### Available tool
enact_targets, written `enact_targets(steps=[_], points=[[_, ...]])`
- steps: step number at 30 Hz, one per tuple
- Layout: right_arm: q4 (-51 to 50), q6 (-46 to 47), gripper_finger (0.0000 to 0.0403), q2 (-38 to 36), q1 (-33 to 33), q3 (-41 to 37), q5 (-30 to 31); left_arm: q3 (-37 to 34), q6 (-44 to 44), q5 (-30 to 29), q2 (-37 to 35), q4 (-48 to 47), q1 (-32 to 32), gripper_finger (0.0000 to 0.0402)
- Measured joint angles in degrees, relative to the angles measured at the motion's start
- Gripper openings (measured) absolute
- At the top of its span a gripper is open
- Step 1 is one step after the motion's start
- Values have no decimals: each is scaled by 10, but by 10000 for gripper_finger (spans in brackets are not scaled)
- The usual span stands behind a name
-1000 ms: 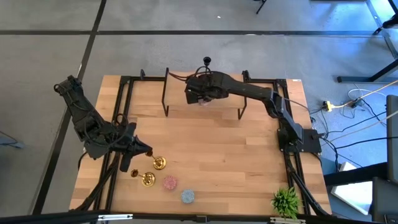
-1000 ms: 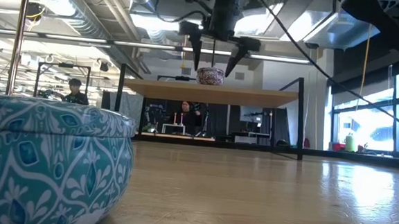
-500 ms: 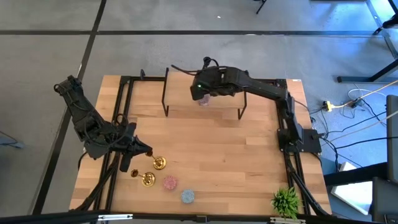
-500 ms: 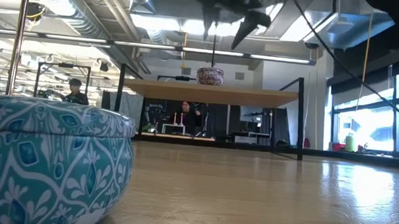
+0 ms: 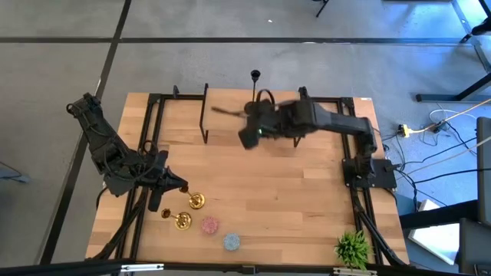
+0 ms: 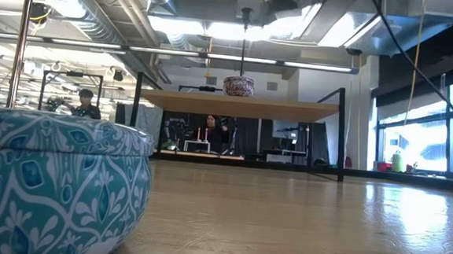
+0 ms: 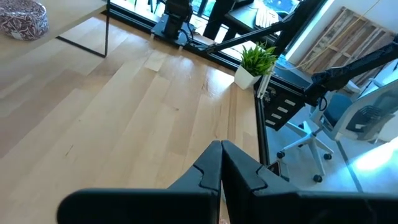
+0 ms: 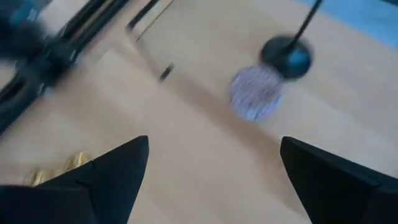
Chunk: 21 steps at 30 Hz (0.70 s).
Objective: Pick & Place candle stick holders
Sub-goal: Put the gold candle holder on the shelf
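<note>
Robotics laboratory or open industrial workspace. Indicators: wooden bench (image 5: 261, 192) fitted with a black metal frame (image 5: 157, 123), grey concrete floor (image 5: 230, 69), exposed ceiling ducts (image 6: 84, 12), loose cabling (image 5: 441, 126), an office chair (image 7: 333, 124), and seated persons (image 6: 210, 130) at workstations beyond.

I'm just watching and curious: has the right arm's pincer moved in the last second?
Yes. In the high view the right pincer, open and empty, has pulled back from over the purple holder on the raised shelf toward the table's middle.
</note>
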Motion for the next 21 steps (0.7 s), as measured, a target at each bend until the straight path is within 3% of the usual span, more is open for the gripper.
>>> enact_targets(steps=[8,21], points=[[-24,39,366,-1,122,0,-124,0,5,-32,-11,9,0,1],[-32,251,366,18,311,-1,-224,0,66,-78,-45,56,0,3]])
